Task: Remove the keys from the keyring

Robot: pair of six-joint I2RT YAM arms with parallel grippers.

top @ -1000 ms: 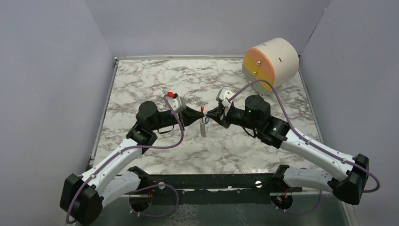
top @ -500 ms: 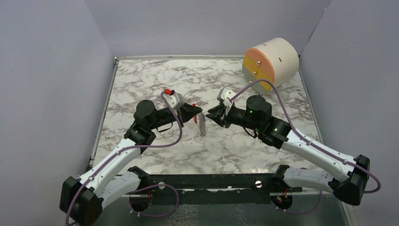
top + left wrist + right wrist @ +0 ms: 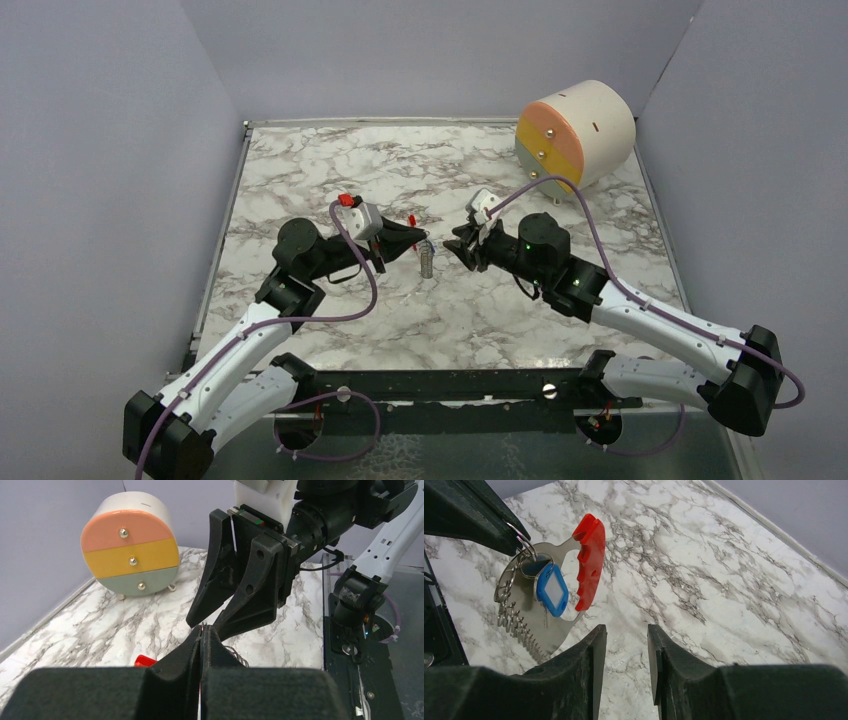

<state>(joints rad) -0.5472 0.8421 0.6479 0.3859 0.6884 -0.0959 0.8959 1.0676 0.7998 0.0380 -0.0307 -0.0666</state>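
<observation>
My left gripper (image 3: pixel 424 240) is shut on the wire ring of the keyring (image 3: pixel 536 630), a grey serrated metal piece with a red end (image 3: pixel 589 555). It hangs above the marble. The blue-headed key (image 3: pixel 552 590) dangles from the same ring, against the grey piece. In the left wrist view the shut gripper (image 3: pixel 201 630) hides most of it; only the red end (image 3: pixel 145 660) and some wire (image 3: pixel 235 654) show. My right gripper (image 3: pixel 626 627) is open and empty, just right of the hanging keyring (image 3: pixel 427 262), its fingers (image 3: pixel 250 595) facing the left tips.
A round cream drawer unit (image 3: pixel 575 130) with pink, yellow and grey-green fronts stands at the back right. Grey walls close off the marble table (image 3: pixel 330 170) on three sides. A black rail (image 3: pixel 450 385) runs along the near edge between the arm bases.
My right gripper has opened and let go of the keyring. The left gripper, still shut on it, has risen a little.
</observation>
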